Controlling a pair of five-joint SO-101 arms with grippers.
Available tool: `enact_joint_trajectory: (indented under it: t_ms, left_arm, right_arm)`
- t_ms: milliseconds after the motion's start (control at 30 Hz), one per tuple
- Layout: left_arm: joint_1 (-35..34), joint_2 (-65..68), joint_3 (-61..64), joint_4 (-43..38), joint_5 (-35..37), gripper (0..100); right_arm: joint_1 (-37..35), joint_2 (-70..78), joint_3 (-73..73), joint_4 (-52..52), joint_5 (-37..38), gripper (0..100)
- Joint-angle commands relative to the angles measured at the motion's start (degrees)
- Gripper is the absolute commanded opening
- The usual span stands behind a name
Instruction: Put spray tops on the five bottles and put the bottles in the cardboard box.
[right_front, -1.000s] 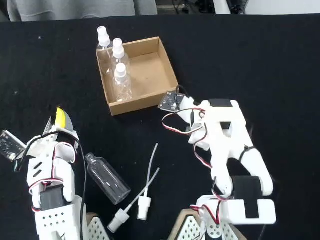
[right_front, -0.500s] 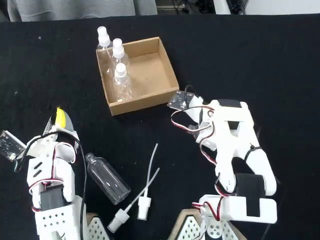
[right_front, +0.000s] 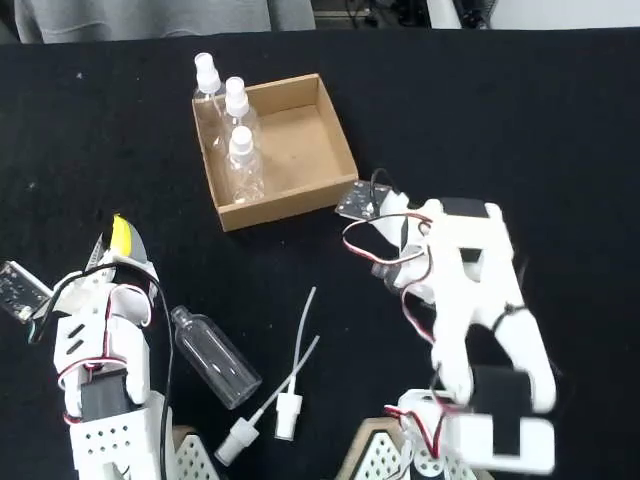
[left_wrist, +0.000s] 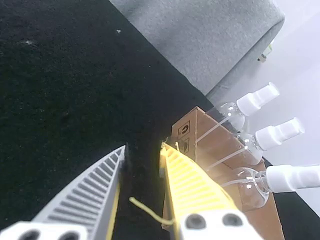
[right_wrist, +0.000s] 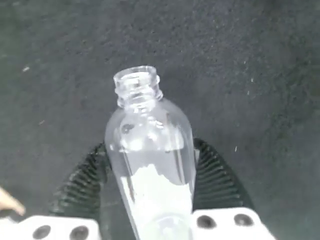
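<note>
Between the black fingers of my right gripper (right_wrist: 150, 145) stands a clear, uncapped bottle (right_wrist: 150, 175), its open neck pointing away from the wrist over black table. In the high view this gripper (right_front: 388, 268) is just off the near right corner of the cardboard box (right_front: 300, 150). Three bottles with white spray tops (right_front: 238, 140) stand along the box's left wall. Another uncapped bottle (right_front: 215, 357) lies on the table by my left arm. Two loose spray tops (right_front: 287, 405) (right_front: 238, 437) with long tubes lie beside it. My left gripper (left_wrist: 142, 147) is open by a narrow gap, holding nothing, and points toward the far edge, past the box's left side.
The right half of the cardboard box is bare floor. Black cloth (right_front: 520, 130) covers the table. A grey fabric shape (left_wrist: 200, 35) lies beyond the far edge. Both arm bases stand at the near edge.
My right gripper, wide open before, has closed on the uncapped bottle. The left arm has not moved.
</note>
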Motion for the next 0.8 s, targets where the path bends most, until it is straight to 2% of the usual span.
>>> enact_joint_trajectory:
  t_ms: [0,233,400,767]
  left_arm:
    - [-0.2,-0.2,1.3,0.0,-0.4,10]
    - [-0.2,-0.2,1.3,0.0,-0.4,10]
    - [-0.2,-0.2,1.3,0.1,-0.4,10]
    - [-0.2,-0.2,1.3,0.1,-0.4,10]
  right_arm:
    - [0.7,-8.7,-3.6,6.0,-2.4,6.4]
    - [-3.3,-15.1,-4.4,12.5,-8.4,6.4]
    - [-6.7,-18.3,-4.5,13.5,-14.2,6.4]
    - [-14.9,-30.4,-4.5,13.3,-35.0,6.4]
